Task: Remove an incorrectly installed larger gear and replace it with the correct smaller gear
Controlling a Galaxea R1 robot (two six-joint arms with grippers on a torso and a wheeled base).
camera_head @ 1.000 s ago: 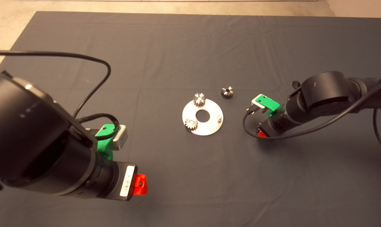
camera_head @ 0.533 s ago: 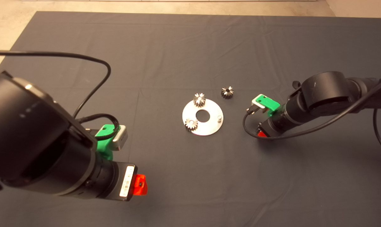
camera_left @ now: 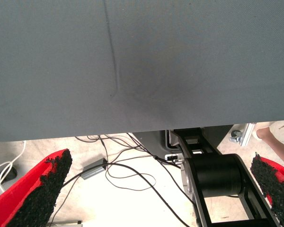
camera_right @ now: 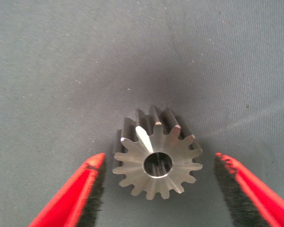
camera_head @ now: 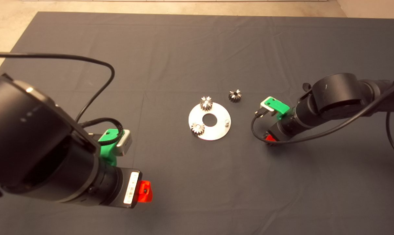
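The right end effector (camera_right: 158,189) stood low over the mat, right of the round plate (camera_head: 216,132), its two red fingers spread wide with a steel gear (camera_right: 156,158) lying on the mat between them, touched by neither pad. I took this for the larger gear, already off the plate and set down or just released, though from the wrist view alone I could not tell its size. On the plate two pinions (camera_head: 198,128) sat on their pegs, and a third peg (camera_head: 227,122) at the right side stood bare. The smaller gear (camera_head: 235,95) lay on the mat just beyond the plate, not yet fitted. The left end effector (camera_left: 151,194) waited wide open at the near left, holding nothing.
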